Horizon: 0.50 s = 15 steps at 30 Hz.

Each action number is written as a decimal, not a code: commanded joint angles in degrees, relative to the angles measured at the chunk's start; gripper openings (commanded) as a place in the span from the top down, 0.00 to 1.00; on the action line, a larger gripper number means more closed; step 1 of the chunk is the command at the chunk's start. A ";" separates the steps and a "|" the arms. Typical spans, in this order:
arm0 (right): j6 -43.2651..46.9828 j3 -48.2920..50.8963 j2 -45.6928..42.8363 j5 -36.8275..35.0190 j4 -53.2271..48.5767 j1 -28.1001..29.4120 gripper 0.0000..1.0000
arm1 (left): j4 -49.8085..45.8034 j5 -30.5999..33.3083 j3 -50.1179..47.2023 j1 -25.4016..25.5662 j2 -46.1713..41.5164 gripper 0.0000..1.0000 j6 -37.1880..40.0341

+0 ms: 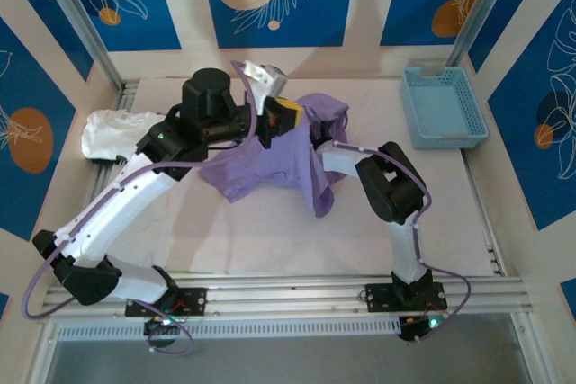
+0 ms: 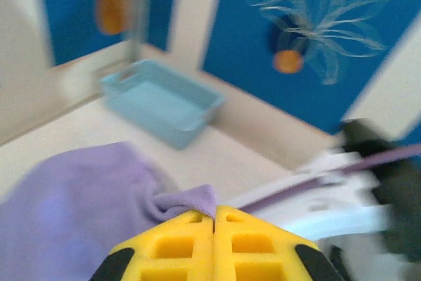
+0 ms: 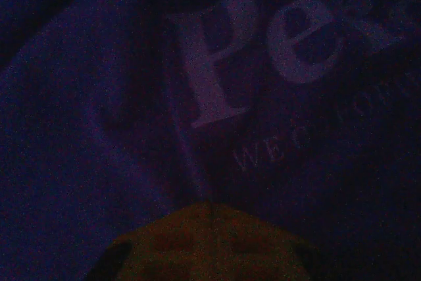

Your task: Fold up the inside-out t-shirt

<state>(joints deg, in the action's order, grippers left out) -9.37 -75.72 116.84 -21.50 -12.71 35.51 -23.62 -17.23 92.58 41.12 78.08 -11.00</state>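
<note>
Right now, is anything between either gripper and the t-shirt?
Nothing visible. The left gripper is shut on a fold of the t-shirt; the right gripper is shut under its cloth.

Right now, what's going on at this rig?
Two arms are working a lavender shirt mid-table. The left gripper is shut on a pinch of cloth and holds it up, so the shirt hangs bunched, not yet folded. The right gripper is shut under the fabric, where it is too dark to tell whether it has caught cloth. A white garment lies at the left edge and a blue basket sits far right.
</note>
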 commanded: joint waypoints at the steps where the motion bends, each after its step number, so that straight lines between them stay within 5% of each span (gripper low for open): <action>1: 0.66 5.06 -8.41 10.60 0.15 -1.35 1.00 | 2.74 9.40 -4.85 -6.60 -2.37 1.00 -4.11; 8: 0.82 13.67 -20.82 23.94 4.59 -3.51 1.00 | 6.20 13.81 -14.60 -20.45 -3.40 1.00 -8.16; 15: 3.16 16.42 -26.72 27.65 2.96 -4.57 1.00 | 9.78 15.59 -18.98 -26.55 0.15 1.00 -11.25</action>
<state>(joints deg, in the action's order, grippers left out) -7.84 -60.27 92.20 1.93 -9.85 31.79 -17.69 -4.43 74.52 16.43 77.01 -19.68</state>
